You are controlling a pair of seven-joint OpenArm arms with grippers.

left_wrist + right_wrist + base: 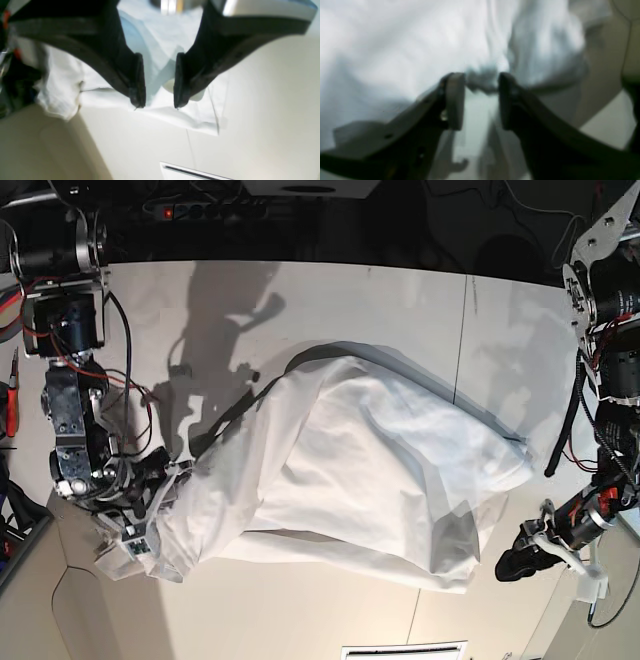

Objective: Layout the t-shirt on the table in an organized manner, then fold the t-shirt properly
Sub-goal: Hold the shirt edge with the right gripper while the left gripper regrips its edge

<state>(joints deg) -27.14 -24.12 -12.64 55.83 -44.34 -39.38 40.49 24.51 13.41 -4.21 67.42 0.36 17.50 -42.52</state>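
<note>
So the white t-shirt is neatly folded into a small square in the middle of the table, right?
Not folded. The base view shows the t-shirt spread out, rumpled and unfolded across the middle of the table, one end bunched by the right gripper.

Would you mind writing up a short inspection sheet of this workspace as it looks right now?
Surface: the table is off-white with thin dark seam lines.
Job's things: the t-shirt lies crumpled and bunched, not yet spread flat or folded.
Clutter: nothing seen on the table besides the shirt and a flat white item with a dark edge at the front edge.
Grippers: the left gripper has its jaws apart, with shirt cloth showing behind the gap; the right gripper has its jaws apart at the bunched cloth. The left gripper is clear of the cloth; whether the right one touches it cannot be told.
Cables: red and black wires run along the right arm; a dark cable hangs by the left arm.
Surroundings: dark equipment behind the table's far edge.
</note>
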